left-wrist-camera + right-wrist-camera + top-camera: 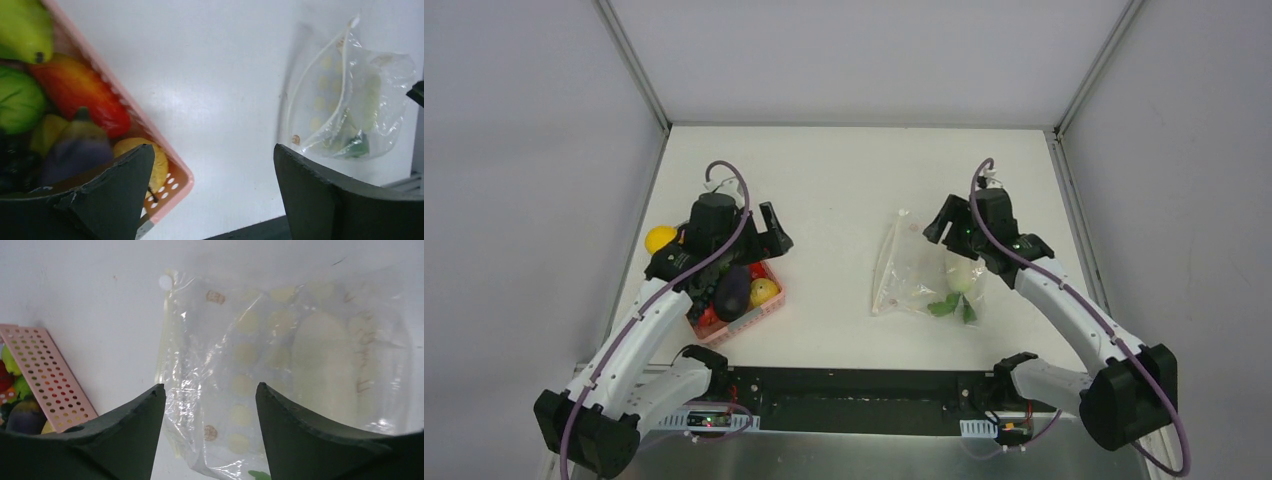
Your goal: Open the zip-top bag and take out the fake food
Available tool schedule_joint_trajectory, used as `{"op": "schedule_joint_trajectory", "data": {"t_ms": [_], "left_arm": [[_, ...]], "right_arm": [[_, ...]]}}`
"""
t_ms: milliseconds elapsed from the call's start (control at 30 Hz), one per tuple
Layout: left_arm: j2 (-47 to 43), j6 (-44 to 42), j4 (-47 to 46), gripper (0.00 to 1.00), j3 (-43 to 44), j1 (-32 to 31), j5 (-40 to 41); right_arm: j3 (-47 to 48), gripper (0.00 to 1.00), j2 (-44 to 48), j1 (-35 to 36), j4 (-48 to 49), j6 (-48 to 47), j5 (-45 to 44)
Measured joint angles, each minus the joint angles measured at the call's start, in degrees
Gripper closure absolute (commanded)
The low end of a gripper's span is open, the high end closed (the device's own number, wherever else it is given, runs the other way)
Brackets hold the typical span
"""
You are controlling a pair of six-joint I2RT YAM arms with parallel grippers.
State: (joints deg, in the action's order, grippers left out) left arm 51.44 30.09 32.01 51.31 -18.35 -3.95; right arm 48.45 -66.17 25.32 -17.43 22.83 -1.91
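The clear zip-top bag [909, 275] lies flat right of centre. Inside it are a white elongated vegetable [962, 274] and a small green bunch [951, 306]. My right gripper [936, 228] is open and empty, hovering over the bag's far right part; in the right wrist view the gripper [210, 386] frames the bag [240, 355] and the white vegetable [322, 365]. My left gripper [776, 232] is open and empty over the table just right of the pink basket [769, 312], which holds a dark purple eggplant [732, 290] and a yellow fruit [765, 291].
A yellow round fruit [660, 238] lies in the far left corner of the basket. The left wrist view shows the basket's rim [172, 165], red fruit [80, 92], green fruit [17, 100], the eggplant [75, 150], and the bag [345, 100] at right.
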Motion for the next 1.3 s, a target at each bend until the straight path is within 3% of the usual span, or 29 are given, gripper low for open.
{"op": "schedule_joint_trajectory", "data": {"t_ms": [333, 667, 967, 1300], "left_arm": [[12.7, 4.0, -14.9, 0.14, -1.2, -11.4, -6.6], [34.5, 4.1, -23.0, 0.39, 7.6, -19.2, -9.8], [48.6, 3.3, -25.4, 0.55, 16.5, -19.6, -10.8], [54.9, 3.4, -29.0, 0.56, 19.4, -23.7, -16.2]], "right_arm": [[-0.6, 0.24, 9.3, -12.7, -6.8, -1.3, -1.9], [-9.0, 0.24, 11.2, -25.3, -8.5, -1.4, 5.1], [-10.7, 0.24, 9.0, -26.7, -7.0, -1.6, 9.6], [-11.5, 0.25, 6.1, -26.8, -4.1, -1.9, 12.1]]}}
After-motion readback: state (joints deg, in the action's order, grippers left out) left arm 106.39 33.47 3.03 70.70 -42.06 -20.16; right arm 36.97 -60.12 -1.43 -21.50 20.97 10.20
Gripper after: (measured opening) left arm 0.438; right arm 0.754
